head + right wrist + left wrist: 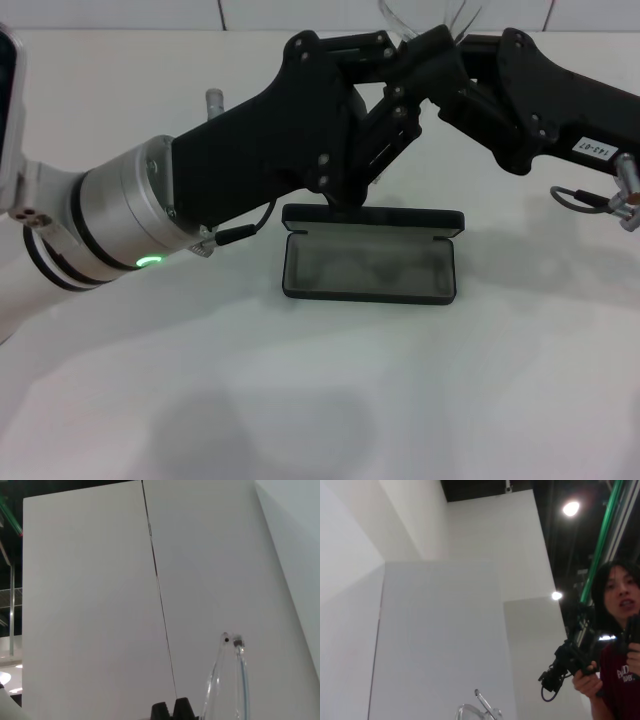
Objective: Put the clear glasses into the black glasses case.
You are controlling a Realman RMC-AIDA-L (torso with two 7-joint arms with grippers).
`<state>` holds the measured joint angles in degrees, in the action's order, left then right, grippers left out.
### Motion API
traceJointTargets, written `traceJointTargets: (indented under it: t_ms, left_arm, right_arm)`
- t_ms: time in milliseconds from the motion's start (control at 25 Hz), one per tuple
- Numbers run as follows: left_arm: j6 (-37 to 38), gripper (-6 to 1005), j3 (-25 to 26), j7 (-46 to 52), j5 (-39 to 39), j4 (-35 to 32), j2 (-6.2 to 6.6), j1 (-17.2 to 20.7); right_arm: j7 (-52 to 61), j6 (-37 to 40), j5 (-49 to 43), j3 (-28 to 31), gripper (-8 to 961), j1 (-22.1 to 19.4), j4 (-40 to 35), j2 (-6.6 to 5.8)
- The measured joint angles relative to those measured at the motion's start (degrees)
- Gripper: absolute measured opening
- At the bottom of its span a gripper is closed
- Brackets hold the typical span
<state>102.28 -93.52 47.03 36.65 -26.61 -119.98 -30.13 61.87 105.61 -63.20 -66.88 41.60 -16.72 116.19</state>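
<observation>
The black glasses case (368, 267) lies open on the white table, grey lining up and nothing inside, its lid (375, 220) standing along the far side. Above and behind it both arms meet in the air. The clear glasses (462, 18) stick up between the two gripper heads at the top edge; they also show in the left wrist view (479, 711) and the right wrist view (227, 680). My right gripper (440, 55) comes in from the right, its black fingertips (172, 710) close together beside the glasses. My left gripper (385, 55) reaches in from the left, touching the same spot.
The white table (300, 400) stretches in front of the case. A small grey metal knob sticks out from the left arm. A person holding black robot-arm controls stands beyond the table in the left wrist view. White wall panels (100, 605) rise behind.
</observation>
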Motion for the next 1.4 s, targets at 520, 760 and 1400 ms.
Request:
traceJointTargets:
  t_ms: [520,760,1400]
  left_arm:
    - [1.0,104,-0.5,-0.5,0.6,-0.2,0.21,0.1]
    - [4.9,103,-0.1,-0.7,2.4,-0.3,1.26,1.4]
    - [4.9,106,13.0,2.4,10.3,6.7,14.34,15.4]
  right_arm:
    - [0.0,-0.9,0.2,-0.1,135,-0.6,-0.1,0.00]
    - [0.1,-1.7,0.3,1.2,137,-1.8,-1.7,-0.73]
    - [43.2,-3.0,-40.1,0.7,143,-19.4,-79.4,-1.25]
